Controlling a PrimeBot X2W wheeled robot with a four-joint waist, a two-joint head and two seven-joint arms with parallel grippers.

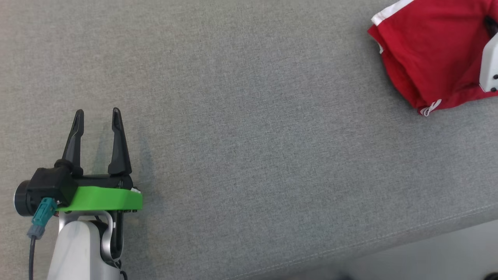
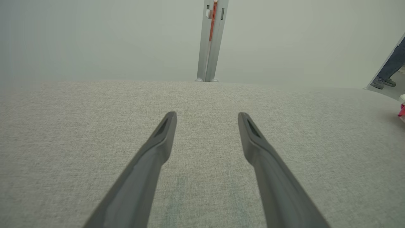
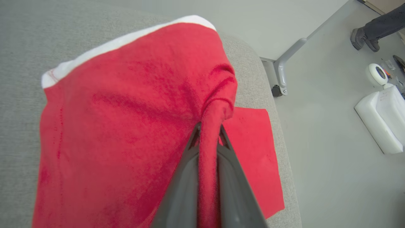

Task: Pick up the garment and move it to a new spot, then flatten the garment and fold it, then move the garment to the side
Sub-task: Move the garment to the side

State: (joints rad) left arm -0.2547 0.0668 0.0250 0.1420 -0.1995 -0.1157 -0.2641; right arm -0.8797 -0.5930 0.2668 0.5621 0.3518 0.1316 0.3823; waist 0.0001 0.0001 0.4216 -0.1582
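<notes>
Right end effector (image 3: 209, 130), tilted down, clamps the bunched red garment (image 3: 126, 110)

We see a tabletop (image 1: 249, 116) covered in grey woven cloth, with a stitched seam (image 1: 389, 238) along its near edge and pale floor (image 1: 435, 256) below that. In the left wrist view a slim metal post (image 2: 211, 41) stands upright past the far edge. In the right wrist view we find a grey metal leg (image 3: 281, 66) with a caster. A white block (image 3: 379, 123) lies on the floor with a white roll (image 3: 376, 73) just beside it, and a person's shoe (image 3: 360, 39) is near the top corner.
</notes>
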